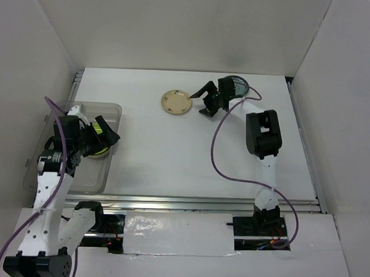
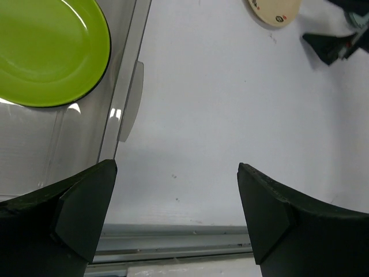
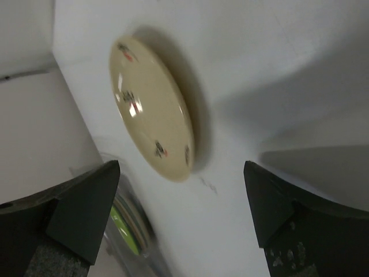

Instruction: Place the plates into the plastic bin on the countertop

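Three plain white walls close the place in: the back wall [image 1: 177, 28] at twelve o'clock, the left wall [image 1: 22, 76] at nine and the right wall [image 1: 352, 109] at three. A faint grey smudge [image 1: 241, 58] shows low on the back wall, towards one o'clock. At six o'clock runs a white front ledge [image 1: 327, 255]. A crinkled, shiny sheet of film [image 1: 175, 233] lies across its middle, catching the light.

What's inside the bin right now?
A lime green plate lies in the bin. From above, the left pincer covers part of it; the rim of another plate shows beneath it.
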Robot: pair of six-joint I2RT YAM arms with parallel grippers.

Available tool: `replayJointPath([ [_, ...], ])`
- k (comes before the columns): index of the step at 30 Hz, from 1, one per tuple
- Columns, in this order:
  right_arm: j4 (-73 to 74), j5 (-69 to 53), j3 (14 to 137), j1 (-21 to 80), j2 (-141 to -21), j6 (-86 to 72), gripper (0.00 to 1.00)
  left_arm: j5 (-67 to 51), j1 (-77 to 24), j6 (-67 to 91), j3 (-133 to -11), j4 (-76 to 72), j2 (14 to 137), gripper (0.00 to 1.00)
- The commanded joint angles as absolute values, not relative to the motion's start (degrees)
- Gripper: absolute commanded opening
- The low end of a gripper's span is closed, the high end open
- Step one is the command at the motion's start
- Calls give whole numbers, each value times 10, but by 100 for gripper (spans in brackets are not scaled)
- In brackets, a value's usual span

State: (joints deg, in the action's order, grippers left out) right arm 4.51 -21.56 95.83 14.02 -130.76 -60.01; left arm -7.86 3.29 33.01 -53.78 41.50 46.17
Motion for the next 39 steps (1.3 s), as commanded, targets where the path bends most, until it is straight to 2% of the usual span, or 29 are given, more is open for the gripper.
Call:
replayJointPath([
  [1,146,-206,1072,142,-1397,-621,94,-105,25,308,-541,452,420,99],
  [4,208,-214,1190,149,-1456,-619,85,-103,24,309,-539,464,387,99],
  [6,210,-203,1199,154,-1460,-619,80,-98,24,303,-548,482,379,99],
  [10,232,-222,1254,166,-1489,-621,60,-101,24,297,-573,497,379,99],
  [11,242,-223,1267,169,-1496,-616,58,-103,24,294,-575,497,379,99],
  [17,211,-210,1221,185,-1473,-609,44,-99,24,285,-568,495,384,99],
  [18,209,-206,1218,186,-1467,-607,38,-102,24,283,-566,492,388,99],
  [19,210,-197,1209,187,-1464,-606,13,-104,24,281,-559,490,390,99],
  [21,226,-179,1197,192,-1441,-601,0,-113,24,275,-555,483,398,99],
  [23,237,-116,1149,199,-1399,-569,0,-126,24,266,-556,479,403,99],
  [26,234,-2,1016,223,-1257,-520,0,-135,24,268,-574,462,415,99],
  [27,228,25,979,243,-1175,-503,0,-141,23,269,-584,455,424,99],
  [28,233,51,925,257,-1137,-464,0,-166,21,270,-589,446,430,99],
  [31,302,104,877,312,-1027,-397,0,-260,18,277,-592,384,464,99],
  [32,307,87,860,321,-1002,-380,0,-289,13,279,-591,368,475,99],
  [36,181,-154,739,324,-877,-359,0,-406,-18,289,-591,291,574,99],
  [37,155,-243,705,322,-867,-364,0,-415,-32,293,-596,274,588,99],
  [39,102,-307,675,307,-845,-380,0,-394,-61,292,-618,275,618,99],
])
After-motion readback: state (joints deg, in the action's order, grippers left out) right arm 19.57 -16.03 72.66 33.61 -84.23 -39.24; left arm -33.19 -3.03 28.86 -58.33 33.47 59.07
